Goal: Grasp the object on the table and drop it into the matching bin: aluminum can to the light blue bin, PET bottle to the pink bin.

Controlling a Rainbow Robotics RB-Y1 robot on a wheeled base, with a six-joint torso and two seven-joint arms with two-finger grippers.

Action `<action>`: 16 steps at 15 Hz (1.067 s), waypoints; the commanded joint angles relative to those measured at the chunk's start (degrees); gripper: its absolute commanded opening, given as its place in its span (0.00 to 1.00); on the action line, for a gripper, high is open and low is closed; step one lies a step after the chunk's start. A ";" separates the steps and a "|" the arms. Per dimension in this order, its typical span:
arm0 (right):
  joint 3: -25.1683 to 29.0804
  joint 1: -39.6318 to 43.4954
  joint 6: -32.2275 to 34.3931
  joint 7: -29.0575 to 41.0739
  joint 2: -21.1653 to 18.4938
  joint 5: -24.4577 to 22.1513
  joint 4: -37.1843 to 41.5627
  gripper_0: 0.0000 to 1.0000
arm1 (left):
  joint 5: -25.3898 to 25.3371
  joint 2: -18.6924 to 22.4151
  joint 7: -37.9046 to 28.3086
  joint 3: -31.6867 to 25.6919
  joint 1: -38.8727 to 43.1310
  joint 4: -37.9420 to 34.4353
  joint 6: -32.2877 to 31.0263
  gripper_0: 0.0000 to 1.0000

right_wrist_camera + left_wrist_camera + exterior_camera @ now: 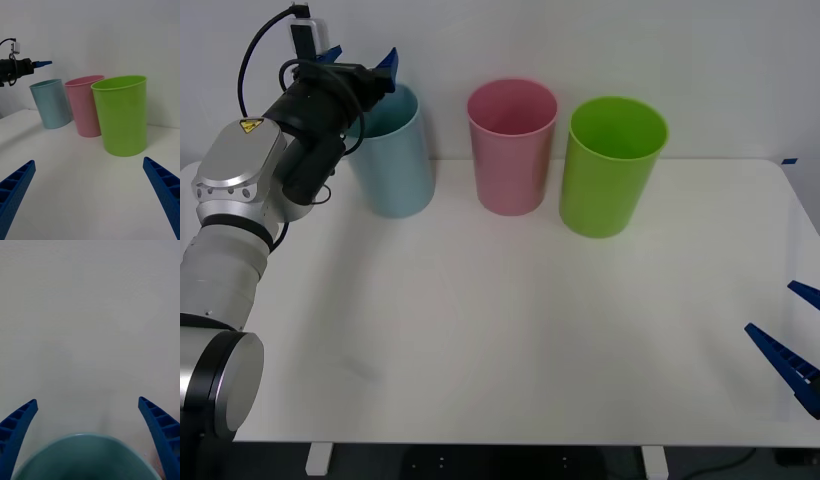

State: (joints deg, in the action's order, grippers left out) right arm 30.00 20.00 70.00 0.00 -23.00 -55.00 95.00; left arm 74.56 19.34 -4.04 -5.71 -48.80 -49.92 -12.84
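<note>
Your left gripper (360, 60) sits at about 11 o'clock in the front view, raised over the rim of the light blue bin (395, 165), fingers spread wide with nothing between them. In the left wrist view you see both blue ribbed fingers (17, 423) apart at the corners and the bin's rim (86, 437) just beneath them, plain wall beyond. You can't see the aluminum can on the table or in either gripper, and the bin's inside is too dim to tell what it holds. Next out, the pink bin (512, 150) stands just beside the blue one toward 12 o'clock, and the lime green bin (612, 165) just beside that toward 1 o'clock, all three upright in a row along the far edge of the table (510, 340). Your right gripper (792, 335) is parked at 4 o'clock over the table's right edge, well apart from the bins, fingers wide and holding nothing; its wrist view looks across at the green bin (122, 116) nearest, pink (84, 107) and blue (50, 103) behind.
</note>
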 commanded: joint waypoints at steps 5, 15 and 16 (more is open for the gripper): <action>0.00 0.00 0.00 0.00 0.00 0.00 0.00 1.00 | -1.35 0.44 0.18 0.00 0.46 -0.09 -0.61 1.00; 0.00 0.00 0.00 0.00 0.00 0.00 0.00 1.00 | -17.08 7.12 1.23 5.98 9.33 -10.20 -7.20 1.00; 0.00 0.00 0.00 0.00 0.00 0.00 0.00 1.00 | -18.49 8.00 1.14 6.07 11.53 -12.75 -7.90 1.00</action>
State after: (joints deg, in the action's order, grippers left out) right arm 30.00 20.00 70.00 0.00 -23.00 -55.00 95.00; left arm 57.17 26.65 -2.85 0.23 -38.86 -60.80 -20.24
